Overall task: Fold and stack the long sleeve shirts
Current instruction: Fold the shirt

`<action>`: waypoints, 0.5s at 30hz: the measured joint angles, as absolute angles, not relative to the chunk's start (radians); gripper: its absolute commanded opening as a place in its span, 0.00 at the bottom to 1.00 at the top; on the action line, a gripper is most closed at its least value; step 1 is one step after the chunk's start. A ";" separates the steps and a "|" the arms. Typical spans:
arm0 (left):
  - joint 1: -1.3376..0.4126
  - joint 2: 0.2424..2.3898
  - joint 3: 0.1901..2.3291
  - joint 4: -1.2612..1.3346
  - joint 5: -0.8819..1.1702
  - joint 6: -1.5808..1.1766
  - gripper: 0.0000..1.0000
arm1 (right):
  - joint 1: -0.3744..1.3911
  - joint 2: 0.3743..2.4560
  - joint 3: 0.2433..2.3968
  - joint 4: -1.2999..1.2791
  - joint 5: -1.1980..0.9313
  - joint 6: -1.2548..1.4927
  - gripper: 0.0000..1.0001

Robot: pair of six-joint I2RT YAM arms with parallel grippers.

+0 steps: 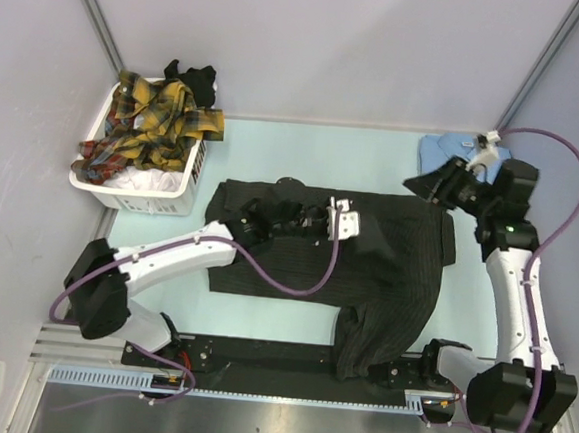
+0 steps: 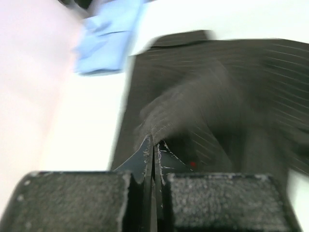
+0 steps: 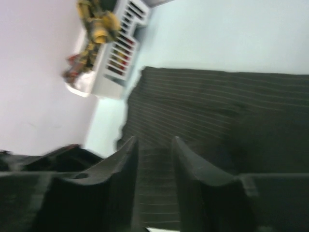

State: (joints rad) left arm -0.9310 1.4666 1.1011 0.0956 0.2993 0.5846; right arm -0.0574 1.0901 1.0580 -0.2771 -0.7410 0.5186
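Note:
The charcoal-black pinstriped shirt [image 1: 386, 264] lies spread over the middle of the table, with one part hanging over the near edge. My left gripper [image 1: 369, 226] reaches across it and is shut on a raised fold of this shirt [image 2: 193, 116], its tips [image 2: 155, 145] pressed together. My right gripper [image 1: 422, 184] hovers over the shirt's far right corner, open, with pinstriped cloth [image 3: 217, 106] seen below between its fingers [image 3: 154, 142]. A light blue shirt [image 1: 450, 149] lies folded at the far right, also seen in the left wrist view [image 2: 108, 41]. Yellow-red plaid shirts [image 1: 151, 125] fill the basket.
A white plastic laundry basket [image 1: 160, 201] stands at the far left, also seen in the right wrist view [image 3: 118, 58], with a dark garment [image 1: 195, 77] at its back. A black rail [image 1: 278, 361] runs along the near edge. Walls close in the left, back and right.

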 measured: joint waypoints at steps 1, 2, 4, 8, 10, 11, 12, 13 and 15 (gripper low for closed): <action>-0.931 1.446 1.099 0.051 0.346 0.595 0.00 | -0.113 1.090 1.061 -0.317 -0.783 0.455 0.49; -0.932 1.435 1.099 0.020 0.379 0.601 0.00 | -0.154 1.090 1.065 -0.353 -0.807 0.403 0.55; -0.933 1.417 1.100 -0.045 0.445 0.614 0.00 | -0.219 1.095 1.081 -0.424 -0.844 0.299 0.59; -0.932 1.414 1.144 -0.209 0.569 0.634 0.00 | -0.242 1.164 1.122 -0.438 -0.901 0.169 0.60; -0.929 1.422 1.208 -0.303 0.615 0.642 0.00 | -0.230 1.240 1.139 -0.408 -0.912 0.149 0.57; -0.928 1.431 1.247 -0.339 0.632 0.648 0.00 | -0.223 1.288 1.147 -0.397 -0.911 0.136 0.53; -0.922 1.448 1.312 -0.391 0.664 0.654 0.00 | -0.213 1.345 1.160 -0.385 -0.909 0.124 0.51; -0.915 1.465 1.375 -0.436 0.688 0.657 0.00 | -0.203 1.423 1.176 -0.370 -0.904 0.114 0.49; -0.898 1.517 1.544 -0.537 0.736 0.664 0.00 | -0.178 1.505 1.193 -0.365 -0.902 0.105 0.40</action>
State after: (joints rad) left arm -0.8978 1.5173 1.5444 -0.5365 0.7361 0.6636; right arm -0.1783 1.5055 1.1934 -0.3653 -0.9020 0.1055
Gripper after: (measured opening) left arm 0.006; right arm 0.508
